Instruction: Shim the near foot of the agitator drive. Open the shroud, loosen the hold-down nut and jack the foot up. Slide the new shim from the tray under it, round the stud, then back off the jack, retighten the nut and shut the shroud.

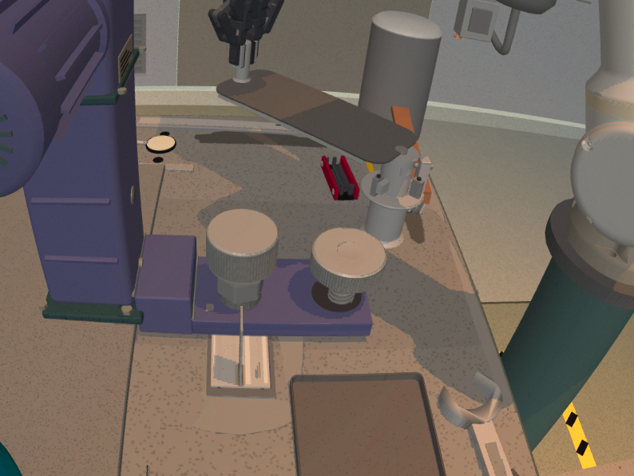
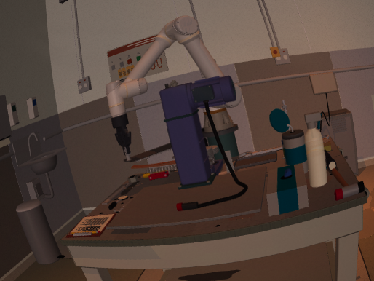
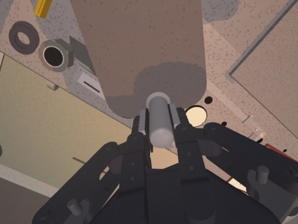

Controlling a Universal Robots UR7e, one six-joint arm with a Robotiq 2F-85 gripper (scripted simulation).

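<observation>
The flat shroud (image 1: 317, 117) stands swung out level above the bench on its post (image 1: 386, 205), clear of the purple foot (image 1: 279, 302). My gripper (image 1: 244, 57) is at the shroud's far end, and its fingers clamp the upright grey handle peg (image 3: 160, 122) from either side. On the foot stand the tall knurled hold-down nut (image 1: 241, 256) and the lower knurled jack screw (image 1: 348, 264). A pale gauge (image 1: 239, 363) lies in front of the foot, with a thin pointer over it. The tray (image 1: 364, 424) sits to its right.
A grey cylinder (image 1: 399, 71) rises behind the shroud post. The purple drive body (image 1: 77, 153) fills the left. A red tool (image 1: 338, 178) lies mid-bench. A spanner (image 1: 473, 410) lies by the right edge, next to my arm's base (image 1: 573, 328).
</observation>
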